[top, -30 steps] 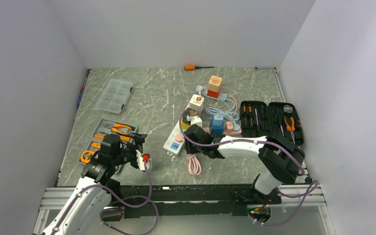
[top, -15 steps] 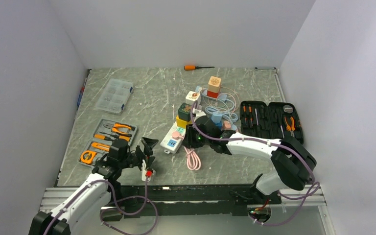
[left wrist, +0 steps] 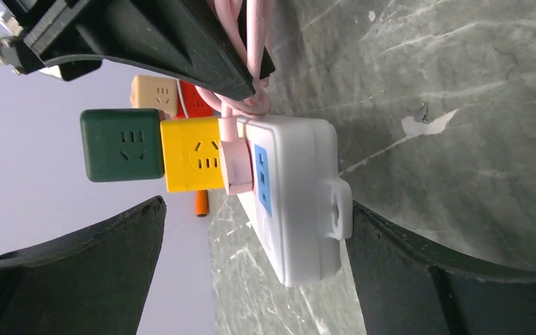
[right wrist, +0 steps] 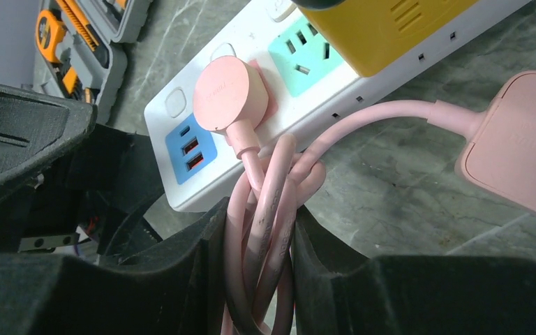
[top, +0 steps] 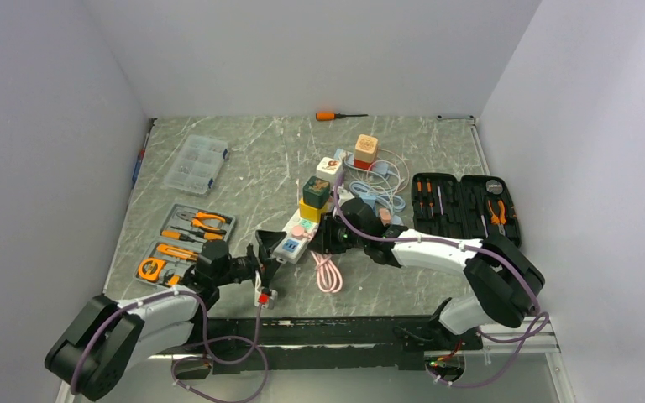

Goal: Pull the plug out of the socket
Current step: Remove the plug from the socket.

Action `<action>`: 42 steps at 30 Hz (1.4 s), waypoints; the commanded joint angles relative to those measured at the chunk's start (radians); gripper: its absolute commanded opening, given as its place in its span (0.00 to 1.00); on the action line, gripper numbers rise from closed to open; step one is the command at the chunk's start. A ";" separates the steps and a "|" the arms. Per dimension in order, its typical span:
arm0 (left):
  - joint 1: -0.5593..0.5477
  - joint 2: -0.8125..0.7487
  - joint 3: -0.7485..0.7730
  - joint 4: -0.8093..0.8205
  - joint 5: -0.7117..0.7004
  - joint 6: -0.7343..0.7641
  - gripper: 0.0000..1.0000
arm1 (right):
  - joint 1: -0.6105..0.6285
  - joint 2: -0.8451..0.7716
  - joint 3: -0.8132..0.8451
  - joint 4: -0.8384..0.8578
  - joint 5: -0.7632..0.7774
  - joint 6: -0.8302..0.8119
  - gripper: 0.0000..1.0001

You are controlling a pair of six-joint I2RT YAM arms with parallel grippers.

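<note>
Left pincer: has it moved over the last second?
Yes. The left pincer has moved right, away from the tool tray, and now sits open at the strip's near end.

The fingers point(right wrist: 181, 279) of the right gripper point(right wrist: 259, 213) are matt black, finely grained plastic; the cable point(right wrist: 265, 241) between them is satin pink rubber. Just beyond them the plug point(right wrist: 221, 87) is smooth matt plastic and the socket strip point(right wrist: 248, 31) glossy white plastic, on a veined, stone-look table point(right wrist: 405, 202).
</note>
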 commanded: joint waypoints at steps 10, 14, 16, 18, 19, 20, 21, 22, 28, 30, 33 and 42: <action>-0.018 0.094 0.031 0.245 -0.067 0.001 0.93 | 0.015 -0.101 0.007 0.226 -0.147 0.029 0.21; -0.018 0.083 0.063 0.247 -0.112 -0.024 0.84 | 0.014 -0.118 -0.006 0.204 -0.145 0.005 0.27; -0.018 0.074 0.075 0.249 -0.117 -0.030 0.78 | 0.017 -0.132 -0.027 0.197 -0.138 -0.003 0.36; -0.018 0.070 0.088 0.251 -0.114 -0.035 0.71 | 0.016 -0.142 -0.045 0.181 -0.123 -0.015 0.45; -0.018 0.066 0.091 0.249 -0.109 -0.030 0.67 | 0.016 -0.144 -0.051 0.165 -0.111 -0.020 0.50; -0.018 0.062 0.094 0.246 -0.102 -0.027 0.62 | 0.016 -0.144 -0.054 0.153 -0.104 -0.026 0.54; -0.018 0.062 0.096 0.243 -0.095 -0.021 0.57 | 0.016 -0.144 -0.055 0.140 -0.098 -0.032 0.59; -0.018 0.059 0.096 0.244 -0.088 -0.016 0.51 | 0.016 -0.145 -0.057 0.129 -0.091 -0.038 0.64; -0.018 0.039 0.110 0.208 -0.071 -0.005 0.27 | 0.016 -0.150 -0.036 0.033 -0.031 -0.082 0.72; -0.019 0.025 0.115 0.183 -0.074 -0.003 0.24 | 0.016 -0.163 -0.018 -0.022 0.012 -0.105 0.73; -0.020 -0.003 0.121 0.115 -0.078 0.018 0.19 | 0.017 -0.206 0.008 -0.135 0.106 -0.148 0.75; -0.025 -0.059 0.194 -0.132 -0.069 0.074 0.13 | 0.118 -0.296 0.127 -0.377 0.469 -0.253 0.79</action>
